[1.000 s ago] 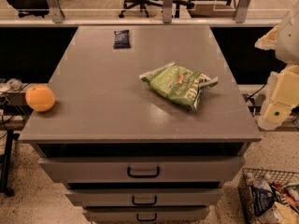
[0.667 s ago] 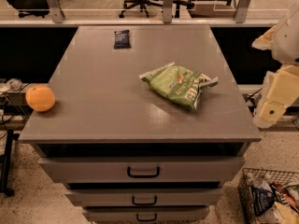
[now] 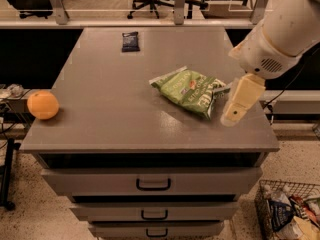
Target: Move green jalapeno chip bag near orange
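One arm only, so no choice of which is nearer. The gripper (image 3: 234,111) hangs over the right front part of the cabinet top (image 3: 105,91), pointing down toward the front edge. It's fully open, and it doesn't look to be carrying anything.

The green jalapeno chip bag (image 3: 191,90) lies flat on the top, right of centre, just beside the gripper on its picture-left side. The bag's right corner comes right up to the gripper; I can't say if they touch. The bag's long axis runs diagonally, from back-left to front-right.

The orange (image 3: 43,105) sits at the far left edge of the top near the front, well apart from the bag. A small dark packet (image 3: 130,41) lies at the back, out of the way.

My call: grasp not yet made. The gripper needs to shift picture-left over the bag's middle and close across the short axis, then carry it left along the front. The crumpled foil may slip.
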Controlling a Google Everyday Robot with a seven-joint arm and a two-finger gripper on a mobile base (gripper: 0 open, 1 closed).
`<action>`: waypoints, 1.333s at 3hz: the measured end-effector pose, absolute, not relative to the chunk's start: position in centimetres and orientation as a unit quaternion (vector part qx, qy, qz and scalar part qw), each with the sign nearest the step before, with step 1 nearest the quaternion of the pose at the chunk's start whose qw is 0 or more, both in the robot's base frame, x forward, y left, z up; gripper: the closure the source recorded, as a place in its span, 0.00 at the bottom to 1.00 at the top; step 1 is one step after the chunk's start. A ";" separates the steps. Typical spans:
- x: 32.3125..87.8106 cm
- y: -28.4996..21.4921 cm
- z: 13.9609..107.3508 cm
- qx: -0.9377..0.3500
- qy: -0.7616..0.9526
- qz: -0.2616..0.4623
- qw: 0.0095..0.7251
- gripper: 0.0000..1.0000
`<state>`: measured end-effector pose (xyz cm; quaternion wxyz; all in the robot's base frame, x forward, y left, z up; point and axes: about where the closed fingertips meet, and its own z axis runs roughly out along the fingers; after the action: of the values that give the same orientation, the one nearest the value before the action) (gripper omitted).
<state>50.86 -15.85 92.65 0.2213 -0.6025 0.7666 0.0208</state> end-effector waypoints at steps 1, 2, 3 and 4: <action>53.2 -12.4 90.7 -0.601 0.757 0.050 0.251 0.00; 55.1 -9.4 88.5 -0.598 0.750 0.071 0.273 0.00; 57.3 -7.5 85.6 -0.588 0.752 0.085 0.284 0.24; 58.2 -7.2 84.8 -0.582 0.753 0.086 0.295 0.47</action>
<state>58.20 -7.24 84.84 0.2948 -0.5824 0.7527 0.0856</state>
